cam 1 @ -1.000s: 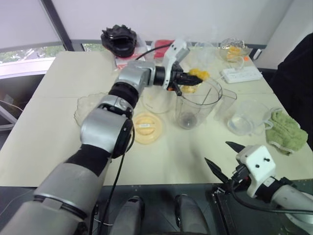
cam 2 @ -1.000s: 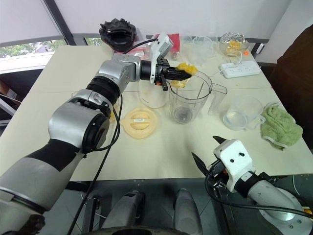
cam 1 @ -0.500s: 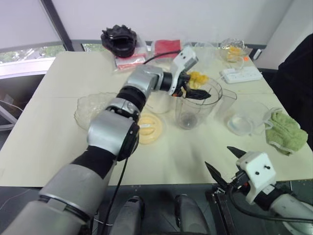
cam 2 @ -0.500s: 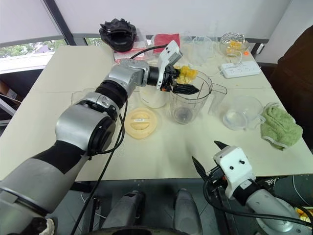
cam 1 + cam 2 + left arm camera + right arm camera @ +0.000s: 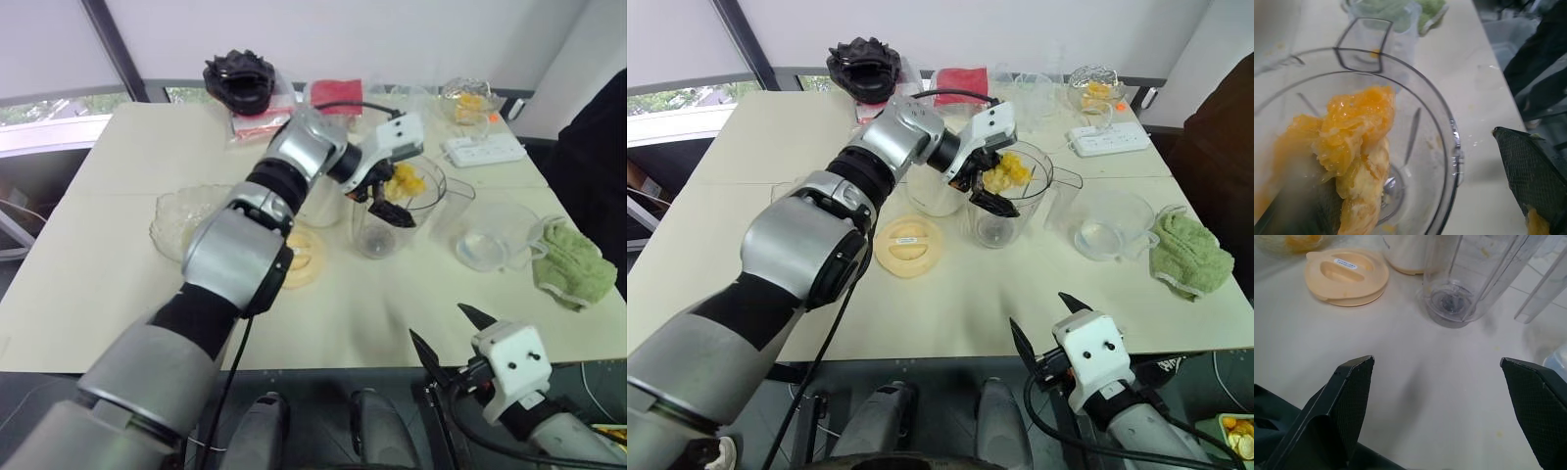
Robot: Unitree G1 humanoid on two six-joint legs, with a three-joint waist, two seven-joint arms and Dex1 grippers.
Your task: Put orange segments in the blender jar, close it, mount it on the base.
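The clear blender jar (image 5: 380, 233) stands upright mid-table. My left gripper (image 5: 384, 203) hangs over its mouth, open. A wet clump of orange segments (image 5: 1352, 142) clings to one finger above the jar's rim (image 5: 1452, 147), and a small bit of orange sticks to the other finger (image 5: 1530, 183). The blades at the jar's bottom are bare. The peach lid (image 5: 299, 257) lies flat on the table left of the jar. My right gripper (image 5: 438, 323) is open near the front edge, holding nothing, with the jar (image 5: 1459, 279) and lid (image 5: 1347, 276) ahead of it.
A glass bowl (image 5: 181, 220) sits at the left, a clear measuring jug (image 5: 490, 235) and a green cloth (image 5: 568, 259) at the right. At the back are a power strip (image 5: 483, 149), a bowl of orange pieces (image 5: 465, 98) and a black glove-like object.
My left gripper has swung across the jar mouth, tipped downward and opened; the orange clump it was shut on now hangs from one finger. My right gripper sank slightly.
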